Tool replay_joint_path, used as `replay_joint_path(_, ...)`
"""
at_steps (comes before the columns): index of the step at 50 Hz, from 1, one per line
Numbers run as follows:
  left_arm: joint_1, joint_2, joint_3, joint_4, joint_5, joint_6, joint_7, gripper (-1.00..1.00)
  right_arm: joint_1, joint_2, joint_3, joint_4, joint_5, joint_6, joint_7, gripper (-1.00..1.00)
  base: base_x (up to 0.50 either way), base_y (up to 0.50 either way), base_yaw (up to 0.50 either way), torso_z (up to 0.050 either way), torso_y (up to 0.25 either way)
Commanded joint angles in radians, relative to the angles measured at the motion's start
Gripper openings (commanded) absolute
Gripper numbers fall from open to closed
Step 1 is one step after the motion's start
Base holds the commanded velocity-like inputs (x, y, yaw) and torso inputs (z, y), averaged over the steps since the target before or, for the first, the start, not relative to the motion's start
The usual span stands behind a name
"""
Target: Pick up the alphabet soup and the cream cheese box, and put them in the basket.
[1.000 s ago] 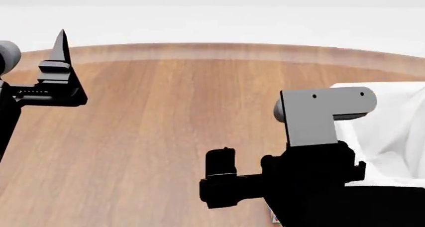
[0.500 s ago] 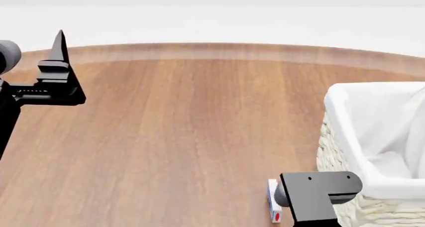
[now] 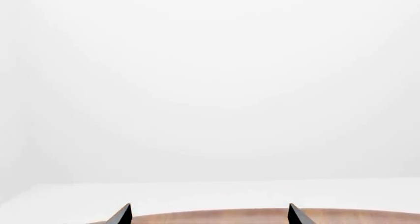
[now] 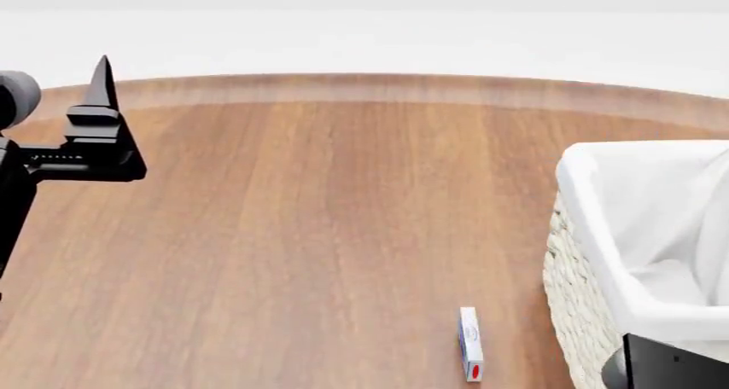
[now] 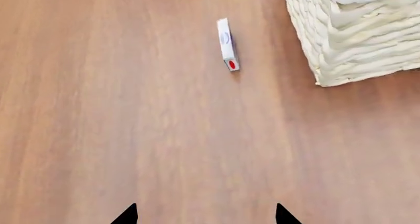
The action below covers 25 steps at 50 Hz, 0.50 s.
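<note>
Wood grain runs across the table [image 4: 319, 218], a smooth brown top with a paler band at its far rim, streaks heading away from the robot. One basket [image 4: 592, 269] stands at the right side: rectangular, its wall made of thick cream wicker strands woven in rows, with a white cloth liner [image 4: 650, 218] folded over the rim. The right wrist view shows one corner of that basket [image 5: 354, 32] resting on the wood.

One cream cheese box [image 4: 469, 345] lies on the table just beside the basket's left wall, apart from it with a strip of bare wood between. It is a thin, flat white carton with a blue mark midway and a red spot at the nearer end. Its long axis runs away from the robot, roughly along the grain and along the basket's side, red end toward the robot. In the right wrist view the box [image 5: 227, 44] sits well ahead of the fingertips.

Two grippers show. The left gripper [image 4: 101, 116] is raised over the table's left side, black, with a pointed finger standing up; its tips [image 3: 123, 215] are spread apart with nothing between. The right gripper [image 5: 204, 215] also has its two dark tips spread, holding nothing, above bare wood
</note>
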Motion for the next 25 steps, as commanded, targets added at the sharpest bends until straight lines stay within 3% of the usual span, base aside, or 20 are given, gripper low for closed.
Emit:
replay_joint_path(1,0.001,-0.009,-0.001,-0.021,-0.003,0.019,-0.002,1.00,-0.178,0.037,0.202,-0.057,-0.036,-0.079,-0.015,1.00,0.00,0.00,0.00,0.000,0.000)
replay_joint_path(11,0.008,-0.013,0.002,-0.031,-0.007,0.031,-0.005,1.00,-0.332,0.040,0.413,-0.088,-0.071,-0.094,-0.057,1.00,0.00,0.00,0.00,0.000,0.000)
replay_joint_path(25,0.013,-0.019,0.005,-0.040,-0.013,0.042,-0.010,1.00,-0.491,0.002,0.603,-0.106,-0.095,-0.078,-0.111,1.00,0.00,0.00,0.00,0.000,0.000)
